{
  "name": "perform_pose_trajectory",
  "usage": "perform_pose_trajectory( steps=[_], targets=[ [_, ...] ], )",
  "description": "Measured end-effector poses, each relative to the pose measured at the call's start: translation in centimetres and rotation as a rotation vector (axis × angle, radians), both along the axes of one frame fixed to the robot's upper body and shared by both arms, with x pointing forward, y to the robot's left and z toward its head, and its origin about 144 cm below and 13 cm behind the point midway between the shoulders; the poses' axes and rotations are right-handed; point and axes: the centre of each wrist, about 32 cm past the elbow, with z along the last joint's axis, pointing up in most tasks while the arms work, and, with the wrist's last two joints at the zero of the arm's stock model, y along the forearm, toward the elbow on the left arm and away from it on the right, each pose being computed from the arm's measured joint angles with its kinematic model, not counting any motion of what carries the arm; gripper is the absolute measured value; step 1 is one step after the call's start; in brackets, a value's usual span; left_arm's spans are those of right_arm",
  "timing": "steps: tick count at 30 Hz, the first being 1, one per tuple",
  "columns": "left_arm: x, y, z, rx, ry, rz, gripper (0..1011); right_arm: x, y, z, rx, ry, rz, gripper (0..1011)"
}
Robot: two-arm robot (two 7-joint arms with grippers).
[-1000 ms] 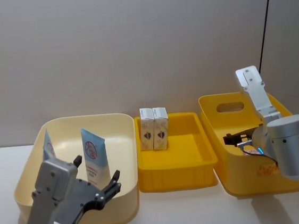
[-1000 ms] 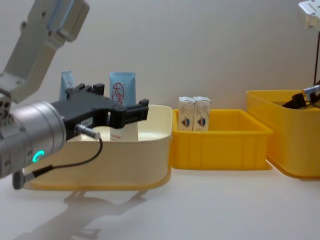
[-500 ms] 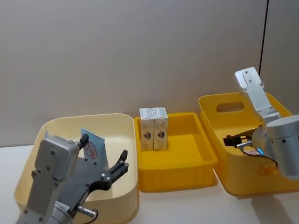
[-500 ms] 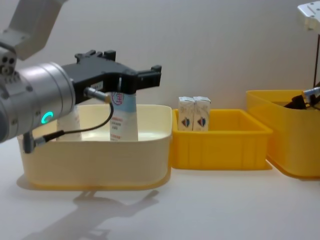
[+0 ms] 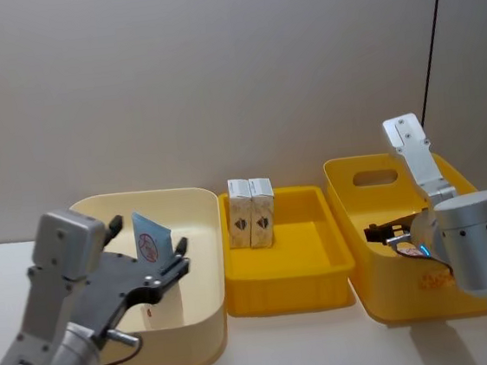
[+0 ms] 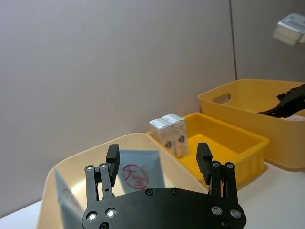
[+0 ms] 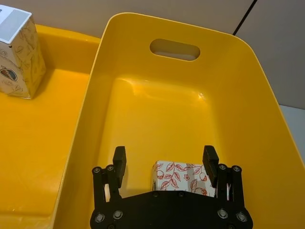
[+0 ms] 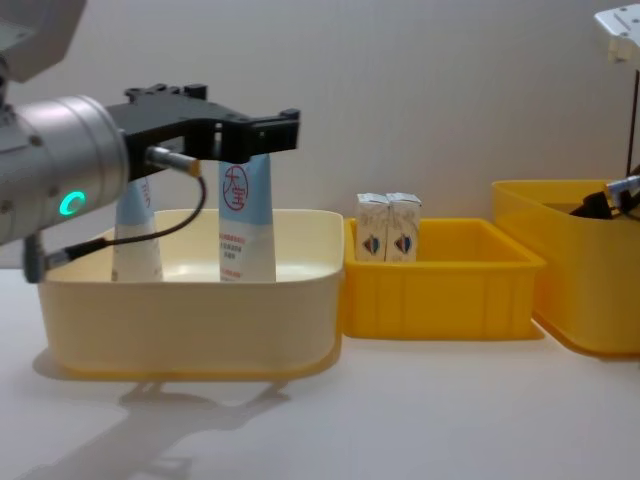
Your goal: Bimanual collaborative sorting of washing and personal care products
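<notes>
Left gripper: we find the left gripper (image 8: 245, 108) hanging above the cream bin (image 8: 190, 320), level with the top of the right tube (image 8: 245, 215); its fingers are spread and grasp nothing; from the wrist, that tube's top shows between them, though we cannot tell whether anything touches.
Tubes: the right tube stands upright in the cream bin, red logo facing us; the left tube (image 8: 135, 235) stands beside it, nearer the bin's left wall.
Right gripper: the right gripper (image 7: 164, 155) reaches down inside the deep yellow bin (image 7: 143, 28); its fingers are parted, gripping nothing.
Reddish carton: the reddish carton (image 7: 183, 176) lies on that bin's floor, just beneath the parted fingers and partly hidden by the gripper's body; we cannot tell whether they touch it.
Blue-red cartons: the two blue-red cartons (image 5: 252, 212) stand upright, side by side and touching, at the back left corner of the shallow yellow tray (image 5: 323, 279), which sits between the two bins.
</notes>
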Motion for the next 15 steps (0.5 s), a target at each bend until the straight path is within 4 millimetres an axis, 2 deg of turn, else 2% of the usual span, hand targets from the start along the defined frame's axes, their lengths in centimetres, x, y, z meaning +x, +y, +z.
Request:
perform_pose_trajectory(
  steps=[15],
  targets=[
    [-0.9,4.0,0.2,0.004,0.047,0.137,1003,0.0,0.0,0.0,0.0,0.001,0.0,1001]
  ],
)
